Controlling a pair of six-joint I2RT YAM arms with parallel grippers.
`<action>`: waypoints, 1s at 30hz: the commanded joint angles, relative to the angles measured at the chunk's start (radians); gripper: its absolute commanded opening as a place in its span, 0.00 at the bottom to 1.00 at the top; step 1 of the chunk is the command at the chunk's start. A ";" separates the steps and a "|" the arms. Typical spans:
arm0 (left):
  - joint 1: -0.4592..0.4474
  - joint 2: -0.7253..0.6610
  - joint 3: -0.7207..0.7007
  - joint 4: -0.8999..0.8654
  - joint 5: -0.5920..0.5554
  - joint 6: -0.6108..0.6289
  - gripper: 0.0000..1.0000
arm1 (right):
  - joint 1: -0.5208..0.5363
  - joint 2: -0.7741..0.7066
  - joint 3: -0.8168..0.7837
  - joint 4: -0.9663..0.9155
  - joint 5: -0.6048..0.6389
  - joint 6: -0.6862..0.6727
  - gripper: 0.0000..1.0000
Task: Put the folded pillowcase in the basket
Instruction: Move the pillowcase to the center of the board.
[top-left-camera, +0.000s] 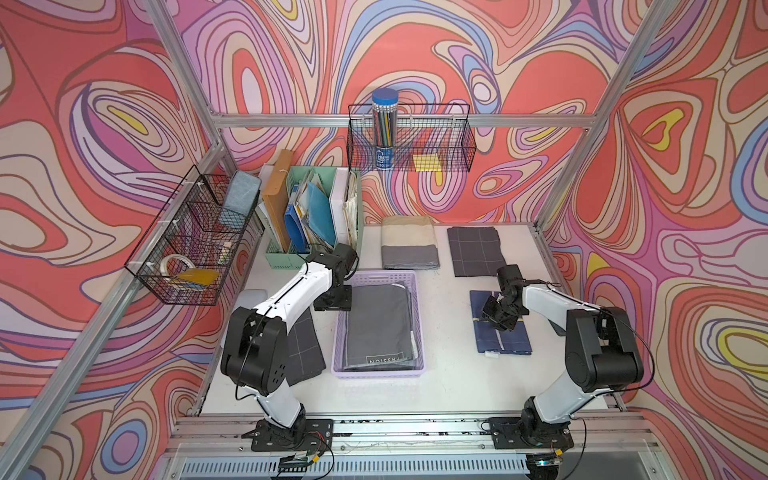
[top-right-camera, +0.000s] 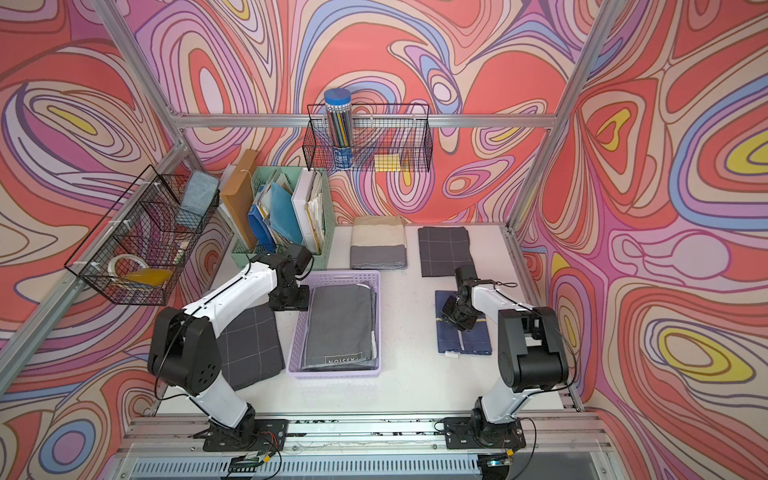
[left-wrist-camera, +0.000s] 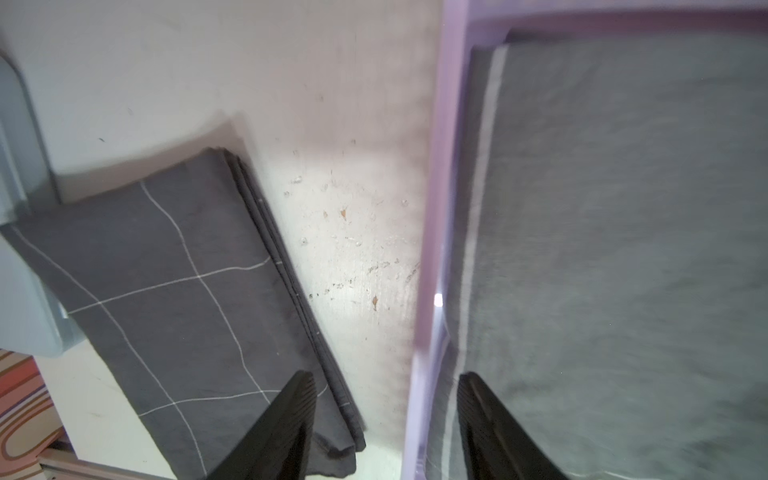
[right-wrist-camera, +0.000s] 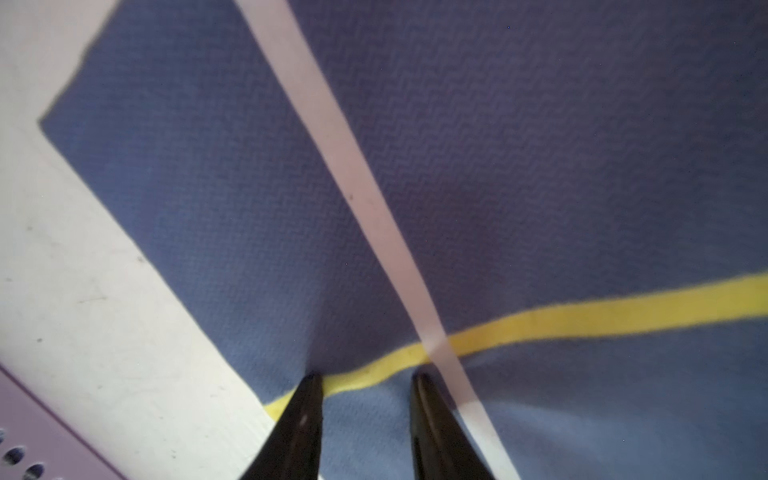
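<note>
The lavender basket stands mid-table, with a grey folded pillowcase lying flat inside it. My left gripper hangs over the basket's far left corner. In the left wrist view it is open and empty, its jaws astride the basket wall, with the grey pillowcase beside it. A blue pillowcase with a white and a yellow stripe lies at the right. My right gripper points down onto it. In its wrist view the gripper has both tips on the blue cloth, jaws apart.
A dark checked pillowcase lies under my left arm. A beige-and-grey one and another dark checked one lie at the back. A green file organiser stands back left. Black wire baskets hang on the frame.
</note>
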 joint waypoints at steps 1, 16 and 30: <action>-0.069 -0.047 0.137 -0.096 0.022 0.014 0.60 | 0.076 0.061 0.009 0.060 -0.080 0.053 0.37; -0.451 0.266 0.513 -0.026 0.260 -0.155 0.60 | 0.160 -0.125 0.169 -0.061 -0.035 0.143 0.41; -0.553 0.704 0.887 -0.016 0.350 -0.376 0.60 | -0.068 0.005 0.256 -0.233 0.129 -0.209 0.63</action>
